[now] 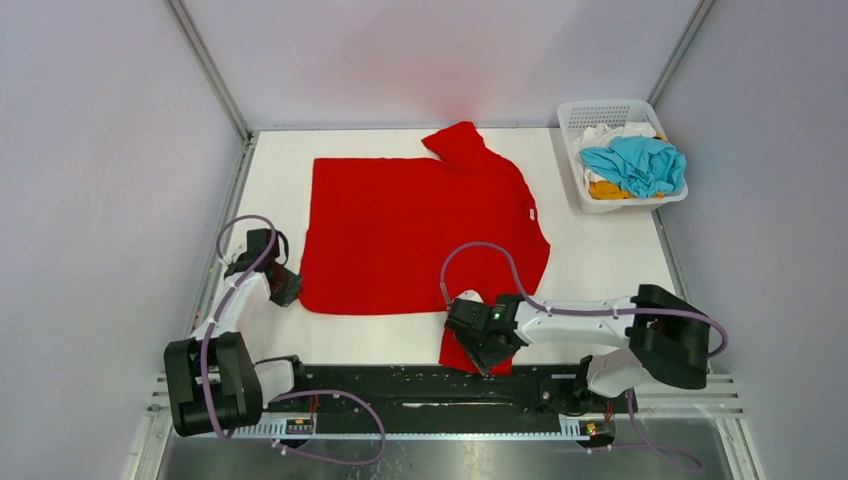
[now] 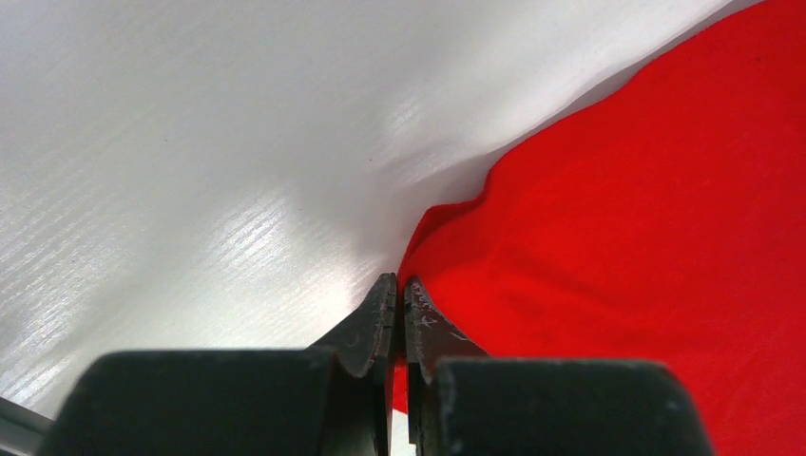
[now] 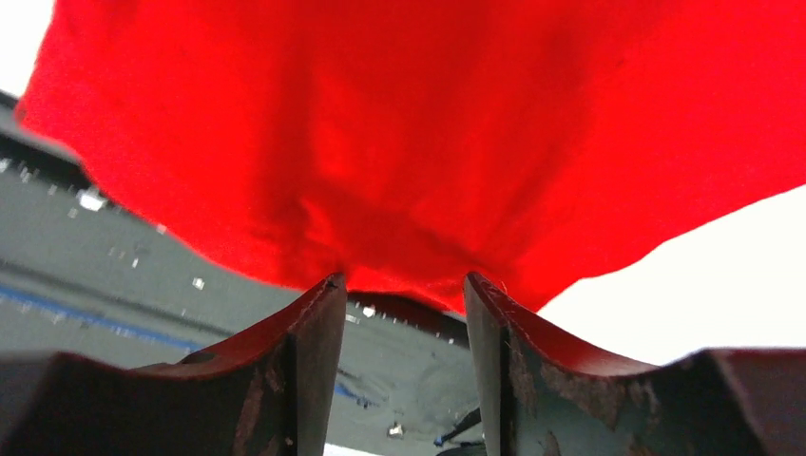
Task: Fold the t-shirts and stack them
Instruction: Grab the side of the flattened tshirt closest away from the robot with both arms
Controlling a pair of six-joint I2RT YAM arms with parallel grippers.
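The red t-shirt (image 1: 420, 225) lies spread flat on the white table (image 1: 600, 260), with one sleeve hanging over the near edge. My left gripper (image 1: 288, 288) is at the shirt's near-left corner. In the left wrist view its jaws (image 2: 399, 283) are shut on the edge of the red cloth (image 2: 646, 247). My right gripper (image 1: 487, 352) is over the near sleeve. In the right wrist view it (image 3: 404, 285) is open, with the fingertips (image 3: 328, 290) touching the sleeve's hem (image 3: 418, 171). The turquoise-blue t-shirt (image 1: 635, 165), orange-yellow t-shirt (image 1: 605, 189) and white t-shirt (image 1: 610, 133) lie bunched in the basket.
A white perforated basket (image 1: 575, 160) stands at the far right of the table. Grey walls enclose the table on three sides. A black rail (image 1: 420, 385) with the arm bases runs along the near edge, under the hanging sleeve.
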